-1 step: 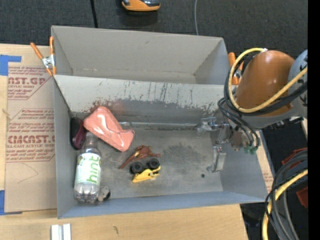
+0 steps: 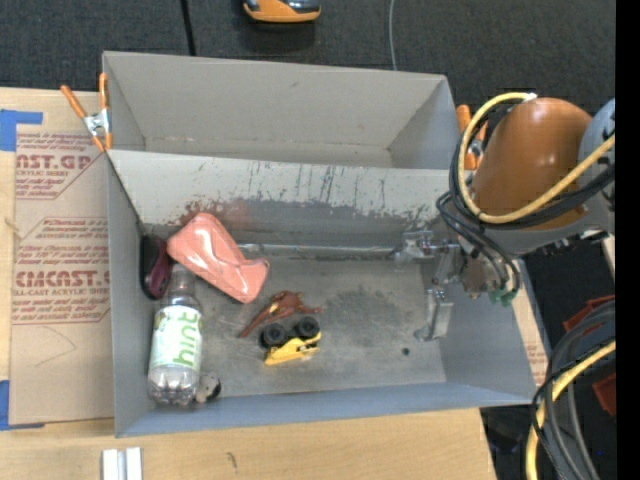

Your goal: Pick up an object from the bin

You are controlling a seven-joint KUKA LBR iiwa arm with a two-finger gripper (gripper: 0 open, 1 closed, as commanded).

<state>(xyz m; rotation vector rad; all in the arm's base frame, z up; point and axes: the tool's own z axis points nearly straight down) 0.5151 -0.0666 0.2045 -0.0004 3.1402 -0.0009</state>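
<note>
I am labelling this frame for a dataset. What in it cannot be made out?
Camera view:
1. Dark maroon thing at the left wall: partly under the pink soft thing; kind unclear.
2. Red-brown thing beside the yellow toy car: too small to name.
3. Grey bit by the bottle, at its lower end: too small.

Scuffed matt metal bin (image 2: 300,183), clear glossy plastic bottle (image 2: 175,346)

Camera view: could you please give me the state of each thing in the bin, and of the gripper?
Clear bottle: lying on its side, left.
Pink soft thing: lying flat, back left.
Yellow toy car: tipped, wheels showing.
Red-brown toy: lying beside the car.
Dark maroon thing: against left wall.
Gripper: low over bare floor, right.
</note>
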